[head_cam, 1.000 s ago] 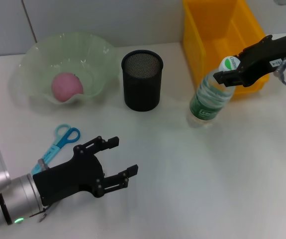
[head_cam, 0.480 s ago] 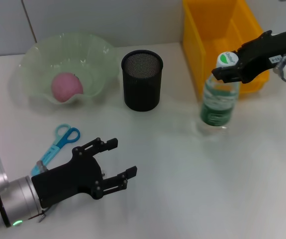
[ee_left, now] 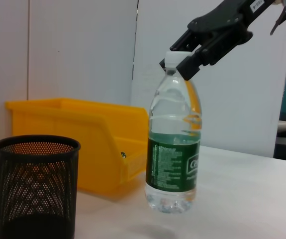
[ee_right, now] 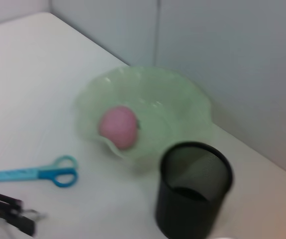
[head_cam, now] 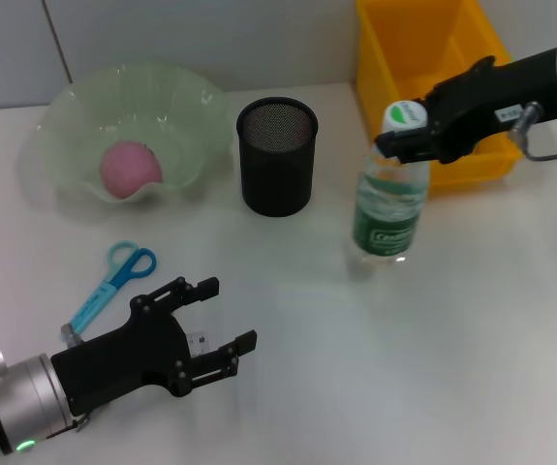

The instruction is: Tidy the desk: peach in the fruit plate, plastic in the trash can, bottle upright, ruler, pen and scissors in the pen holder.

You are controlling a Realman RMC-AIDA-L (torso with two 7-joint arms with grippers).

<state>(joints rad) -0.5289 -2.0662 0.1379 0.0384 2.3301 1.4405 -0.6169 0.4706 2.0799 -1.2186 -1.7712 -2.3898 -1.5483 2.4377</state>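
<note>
Head view: right hand (head_cam: 401, 142) pinched on the neck of the bottle (head_cam: 386, 208), just under its white-and-green cap. Bottle hangs upright just above the table (head_cam: 433, 349), base down, a little water in it, green label facing the camera. Left wrist view confirms: bottle (ee_left: 173, 149) vertical, right hand (ee_left: 192, 50) clamped at the cap from above and behind. Yellow bin (head_cam: 433, 68) sits just behind that hand; black mesh pen holder (head_cam: 276, 155) stands to its left, near but apart from the bottle. Left hand (head_cam: 215, 325) hovers low over the near table, fingers spread, nothing between them. Blue scissors (head_cam: 113, 281) lie flat just beyond and outboard of the left hand (partly hidden by the wrist). Peach (head_cam: 130, 167) rests in the green fruit plate (head_cam: 75, 107), well beyond the left hand.
</note>
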